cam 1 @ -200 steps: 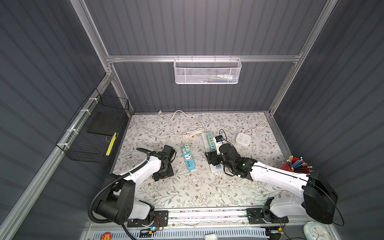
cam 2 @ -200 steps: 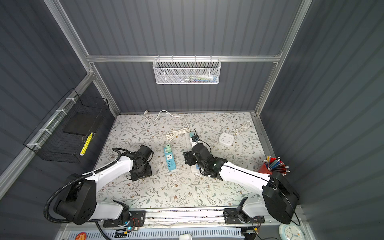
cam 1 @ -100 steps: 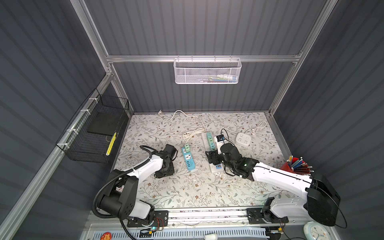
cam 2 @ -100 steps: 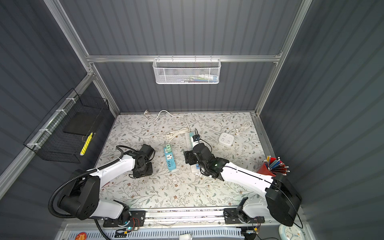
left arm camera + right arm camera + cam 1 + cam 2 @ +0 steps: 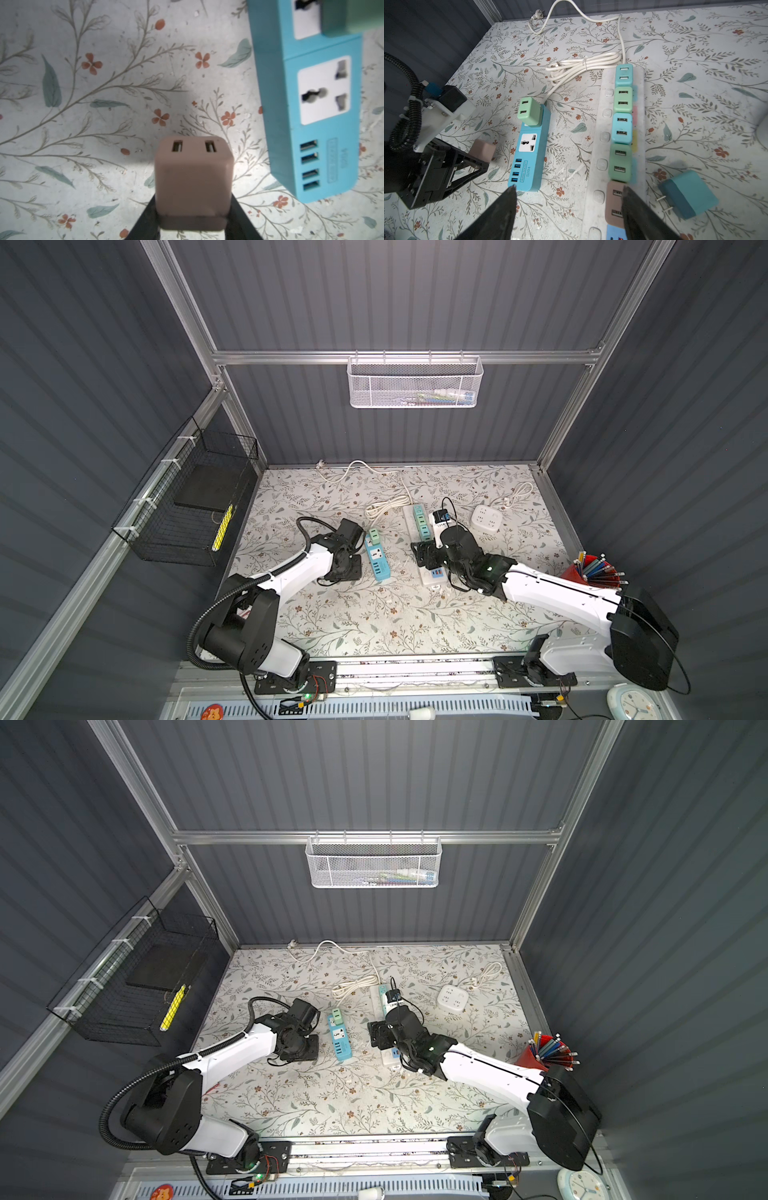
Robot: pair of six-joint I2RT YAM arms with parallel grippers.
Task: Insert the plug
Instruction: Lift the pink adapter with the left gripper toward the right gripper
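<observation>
In both top views the floral tabletop (image 5: pixel 374 614) (image 5: pixel 332 1102) is lit evenly from above, while the ribbed walls (image 5: pixel 415 302) are left dim and stretched by wide-angle perspective. In the left wrist view a soft shadow is cast beyond the brown plug (image 5: pixel 193 182), and the green adapter (image 5: pixel 353 16) is blurred. In the right wrist view the fingers (image 5: pixel 500 216) of the right gripper (image 5: pixel 569 187) are rendered out of focus.

bare table (image 5: pixel 399 614) between blue strip (image 5: pixel 377 558) and white strip (image 5: pixel 600 145): narrow open lane. middle socket (image 5: pixel 324 90) clear above; green adapter (image 5: pixel 529 111) fills far socket. coiled cable (image 5: pixel 583 66) blocks lane's far end. left gripper (image 5: pixel 192 207) clamping brown plug (image 5: pixel 193 176) just left of blue strip. right gripper (image 5: pixel 569 188), jaws spread, over white strip's near end.
</observation>
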